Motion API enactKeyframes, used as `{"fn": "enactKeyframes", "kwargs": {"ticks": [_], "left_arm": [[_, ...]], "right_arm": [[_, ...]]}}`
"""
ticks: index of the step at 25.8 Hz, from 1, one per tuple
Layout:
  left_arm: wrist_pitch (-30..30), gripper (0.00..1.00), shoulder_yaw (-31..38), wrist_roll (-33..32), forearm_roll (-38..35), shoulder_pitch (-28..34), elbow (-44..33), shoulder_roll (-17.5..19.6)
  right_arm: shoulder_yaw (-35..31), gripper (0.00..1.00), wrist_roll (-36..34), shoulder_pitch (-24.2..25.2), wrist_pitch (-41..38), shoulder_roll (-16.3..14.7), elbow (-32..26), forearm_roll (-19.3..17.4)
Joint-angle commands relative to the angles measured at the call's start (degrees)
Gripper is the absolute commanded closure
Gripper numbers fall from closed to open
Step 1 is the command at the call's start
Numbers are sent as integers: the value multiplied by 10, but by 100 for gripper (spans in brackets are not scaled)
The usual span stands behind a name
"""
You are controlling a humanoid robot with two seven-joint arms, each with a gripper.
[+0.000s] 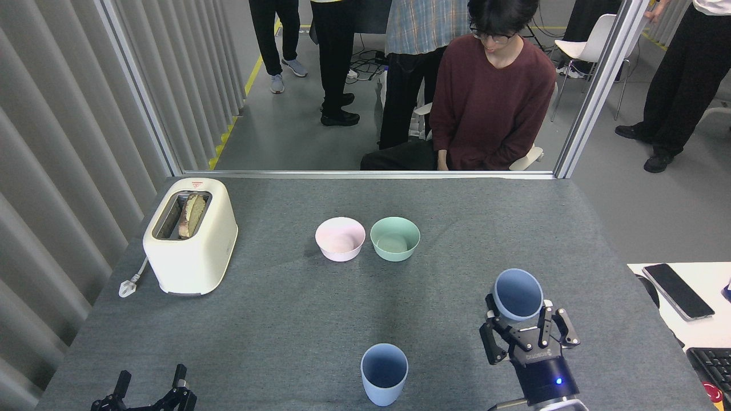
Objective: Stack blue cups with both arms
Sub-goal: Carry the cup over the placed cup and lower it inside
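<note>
Head view: right pincer point(525, 331) grips one blue cup point(517, 295), its mouth above the fingers.

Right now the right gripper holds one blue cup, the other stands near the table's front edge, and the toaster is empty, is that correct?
Not quite: the toaster is not empty; the head view shows bread in its slot. The rest holds: the right gripper holds one blue cup, and the other cup stands near the front edge.

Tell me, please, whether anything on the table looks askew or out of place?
Only the toaster looks odd: its plug lies loose on the table while bread sits in the slot. Both bowls and the free blue cup stand upright.
</note>
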Motion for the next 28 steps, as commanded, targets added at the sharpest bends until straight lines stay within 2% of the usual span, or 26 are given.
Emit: {"fn": "enactKeyframes", "kwargs": {"ticks": [1, 4, 8, 11, 16, 28], "left_arm": [[0, 0, 0, 0, -7, 1, -1, -8], [-1, 0, 0, 0, -14, -1, -1, -12], [-2, 0, 0, 0, -17, -6, 5, -14], [-1, 0, -2, 0, -18, -6, 4, -14], [-3, 0, -2, 1, -19, -4, 1, -11], [-3, 0, -2, 9, -19, -1, 1, -8]], "right_arm": [[74, 63, 19, 45, -41, 13, -124, 24], [120, 63, 22, 49, -55, 27, -147, 70], [130, 63, 39, 66, -58, 56, -147, 95], [130, 63, 64, 84, -57, 69, -138, 99], [126, 63, 66, 91, -52, 87, -121, 100], [125, 62, 66, 89, -45, 97, -89, 109]]}}
